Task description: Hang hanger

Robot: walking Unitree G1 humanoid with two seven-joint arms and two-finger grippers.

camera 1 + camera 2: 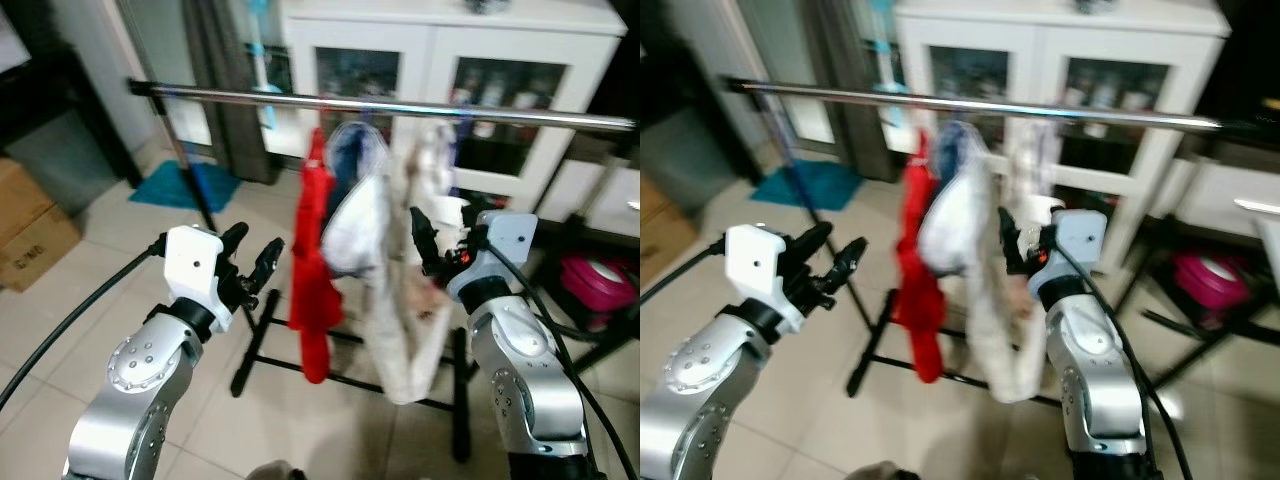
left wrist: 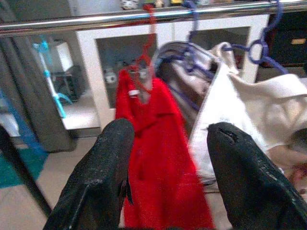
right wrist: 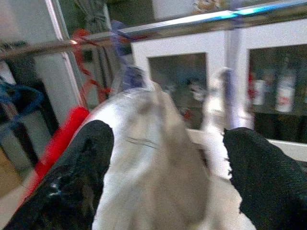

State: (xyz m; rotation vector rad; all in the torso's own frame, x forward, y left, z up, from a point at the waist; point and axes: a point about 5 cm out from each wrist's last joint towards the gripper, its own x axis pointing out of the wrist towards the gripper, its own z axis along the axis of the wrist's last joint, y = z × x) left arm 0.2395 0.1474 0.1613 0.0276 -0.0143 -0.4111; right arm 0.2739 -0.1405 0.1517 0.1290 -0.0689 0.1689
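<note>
Task status, as judged: hanging appears done or nearly so. Three garments on hangers are seen on the steel rail (image 1: 400, 108): a red garment (image 1: 312, 290) on a red hanger (image 2: 146, 57), a pale garment (image 1: 352, 225) on a blue hanger (image 2: 192, 28), and a cream garment (image 1: 410, 320). No hanger is held. Left tool (image 1: 255, 262) is parked beside the red garment, fingers apart, nothing between. Right tool (image 1: 428, 245) is held next to the cream garment, fingers apart, nothing clamped. Hanger hooks over the rail are resolved in the L wrist view; eye views are blurred there but show the rack base on the floor (image 1: 150, 400) and a white cabinet (image 1: 440, 60) behind.
</note>
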